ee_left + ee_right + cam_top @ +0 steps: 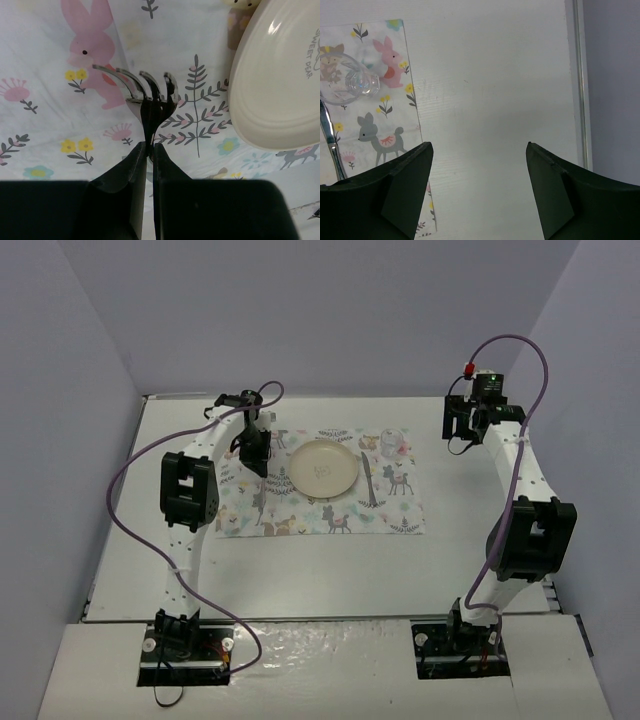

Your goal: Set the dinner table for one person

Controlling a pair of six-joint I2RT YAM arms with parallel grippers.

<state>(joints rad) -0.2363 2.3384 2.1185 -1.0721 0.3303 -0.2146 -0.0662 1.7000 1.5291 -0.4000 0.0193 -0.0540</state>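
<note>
Table: I see the big white dinner table (330, 570) under both of my arms. It starts right by the arm bases and runs to the back wall.
Mat: A cloth mat (300, 520) with bunnies and deer lies flat on the middle of the table.
Left gripper: My left gripper (149, 147) is over the left part of the mat. Its two fingers are pinched tight on the handle of a fork (145, 95).
Fork: The prongs stick out past the fingers, over a pink bunny and a leafy twig on the mat. I cannot tell if the fork touches the cloth.
Plate: A round cream plate (280, 85) sits on the mat, just to the right of the fork. It is close to the prongs but not touching them.
Knife: A knife (368, 480) lies on the mat just past the plate's right side.
Glass: A clear glass (347, 79) stands on the mat near the far end of the knife.
Right gripper: My right gripper (477, 165) hangs over bare table, off the right edge of the mat. Its fingers are spread wide apart.
In the way: The plate is the closest thing to my fork.
</note>
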